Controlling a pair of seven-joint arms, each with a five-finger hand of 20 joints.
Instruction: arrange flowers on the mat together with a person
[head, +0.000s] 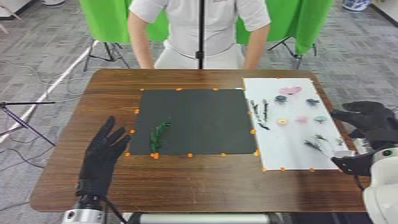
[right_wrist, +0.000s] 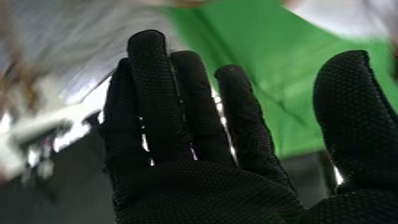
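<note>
Green sprig (head: 157, 138) — near left hand (head: 99, 154)

Plain dark grey mat (head: 194, 125)

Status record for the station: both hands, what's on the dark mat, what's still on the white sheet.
Left hand: open, at the dark mat's left side
Right hand: open, fingers straight, by the white sheet's right side
Dark mat: one green sprig, near its left edge
White sheet: pink piece toward the far end; small flower heads around the middle; dark twigs along the left side; small green sprigs nearer the robot
Arrangement: looks unfinished
</note>
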